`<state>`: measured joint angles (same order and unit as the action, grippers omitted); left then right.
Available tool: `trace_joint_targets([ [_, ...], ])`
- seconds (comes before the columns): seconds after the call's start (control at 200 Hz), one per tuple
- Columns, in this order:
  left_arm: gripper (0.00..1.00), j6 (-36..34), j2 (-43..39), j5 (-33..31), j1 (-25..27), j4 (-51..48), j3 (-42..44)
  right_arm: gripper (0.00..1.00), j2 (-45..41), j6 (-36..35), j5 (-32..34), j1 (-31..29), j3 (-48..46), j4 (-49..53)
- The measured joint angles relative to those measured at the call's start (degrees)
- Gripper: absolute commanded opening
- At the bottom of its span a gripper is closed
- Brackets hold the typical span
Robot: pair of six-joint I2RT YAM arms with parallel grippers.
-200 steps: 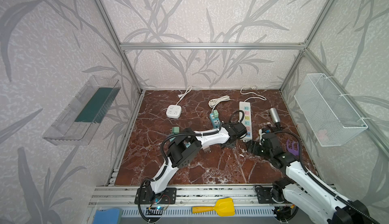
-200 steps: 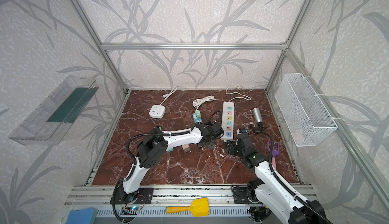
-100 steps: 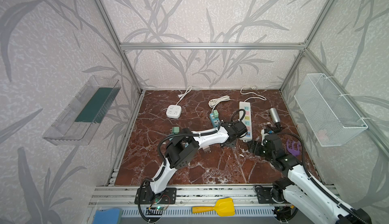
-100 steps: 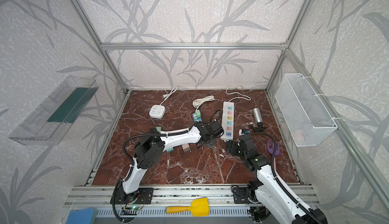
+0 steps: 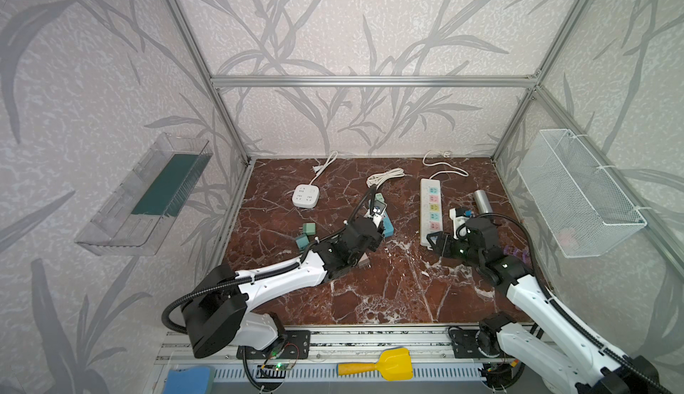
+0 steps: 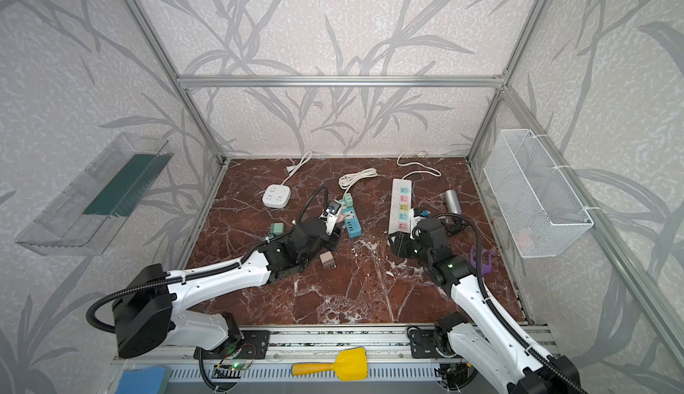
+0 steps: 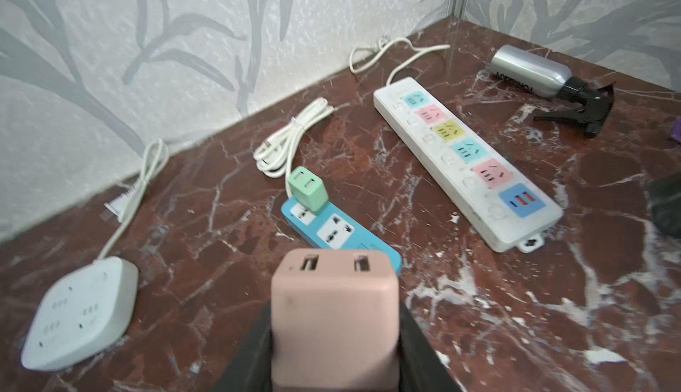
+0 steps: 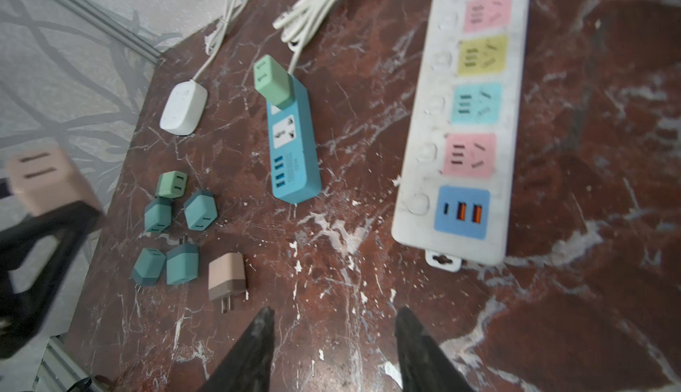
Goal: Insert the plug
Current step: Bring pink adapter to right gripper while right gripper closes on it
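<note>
Prongs hidden, strip cut off.
On the pink plug (image 7: 334, 320) the prongs are hidden; the white power strip (image 8: 475, 114) runs past the right wrist view's edge.

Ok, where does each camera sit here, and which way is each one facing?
Top views: high at the front, looking down at the table; left arm and right arm show.
Left wrist: low behind the left fingers, facing the back wall past blue strip and white strip; fingers clamp the pink plug.
Right wrist: above the table, looking down at the strips and loose plugs; right fingers show, apart and empty.
Shared: both wrist views show both strips and the pink plug.
</note>
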<state>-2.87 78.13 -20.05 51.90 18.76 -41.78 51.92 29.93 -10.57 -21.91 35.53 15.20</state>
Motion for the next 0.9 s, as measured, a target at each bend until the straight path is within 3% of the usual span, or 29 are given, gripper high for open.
trace_joint_targets([
  [0.15, 0.00, -11.6, 1.4, 4.4, -1.2, 12.8, 4.8, 0.41, 6.9, -3.5, -0.3, -3.7, 8.0, 0.1],
  [0.325, 0.00, -18.6, 1.6, 12.6, -2.1, 22.5, 7.5, 0.40, 12.6, -7.5, -1.7, -7.3, 14.5, 1.7],
  [0.385, 0.00, -19.7, 1.6, 14.7, -2.2, 22.6, 8.0, 0.41, 12.9, -8.4, -2.1, -8.3, 15.8, 2.1],
  [0.555, 0.00, -21.8, 1.6, 18.1, -2.2, 23.5, 8.3, 0.56, 13.1, -9.4, -5.1, -9.7, 18.7, 2.7],
  [0.9, 0.00, -22.5, 1.6, 20.6, -2.2, 23.5, 8.3, 0.51, 22.5, -10.8, -10.7, -12.7, 24.5, 2.8],
])
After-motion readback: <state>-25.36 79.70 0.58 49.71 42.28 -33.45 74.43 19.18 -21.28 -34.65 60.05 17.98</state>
